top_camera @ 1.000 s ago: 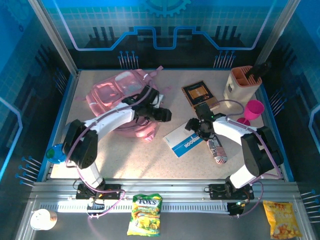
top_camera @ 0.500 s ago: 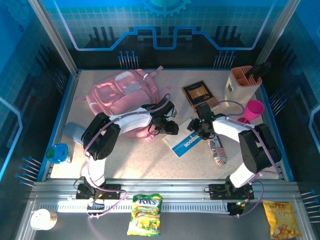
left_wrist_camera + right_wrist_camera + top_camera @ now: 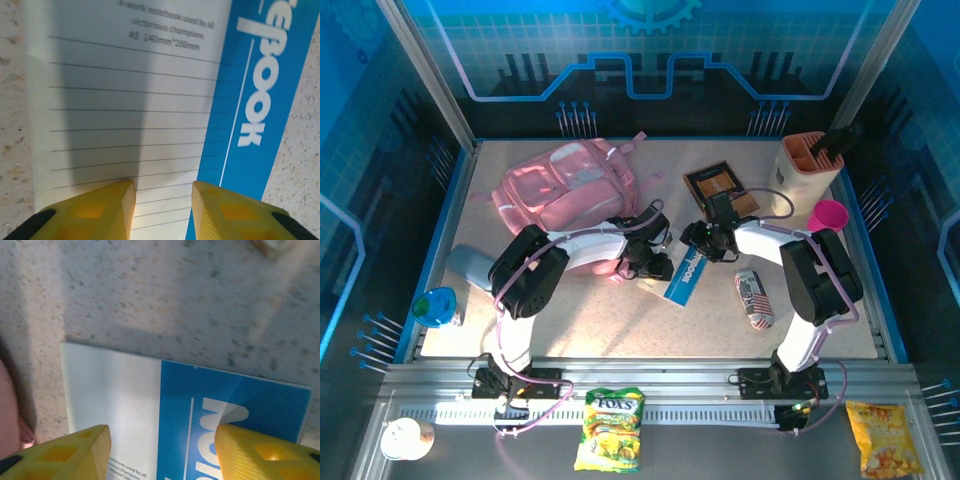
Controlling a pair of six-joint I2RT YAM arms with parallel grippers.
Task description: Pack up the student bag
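The student bag [image 3: 565, 190], a large pink backpack, lies at the back left of the table; its pink fabric also edges the right wrist view [image 3: 6, 405]. A blue and white notebook [image 3: 684, 282] lies just right of it, between the two arms. My left gripper [image 3: 658, 262] is at the notebook's left edge. In its wrist view the notebook's lined white cover [image 3: 150, 100] fills the gap between the parted jaws of the left gripper [image 3: 163, 187]. My right gripper [image 3: 697, 240] is at the notebook's far end, and the right gripper [image 3: 162, 432] stands open over the cover [image 3: 200, 410].
A brown book [image 3: 720, 190] lies behind the notebook. An orange pen holder [image 3: 807, 165] and a pink cup [image 3: 828, 216] stand at the back right. A flag-patterned pouch [image 3: 754, 298] lies right of the notebook, and a grey-blue item [image 3: 470, 265] near the left edge.
The left gripper has come off the bag to the notebook's left edge. The right gripper has shifted back and left. The notebook has swung and looks narrower. Both jaws have narrowed.
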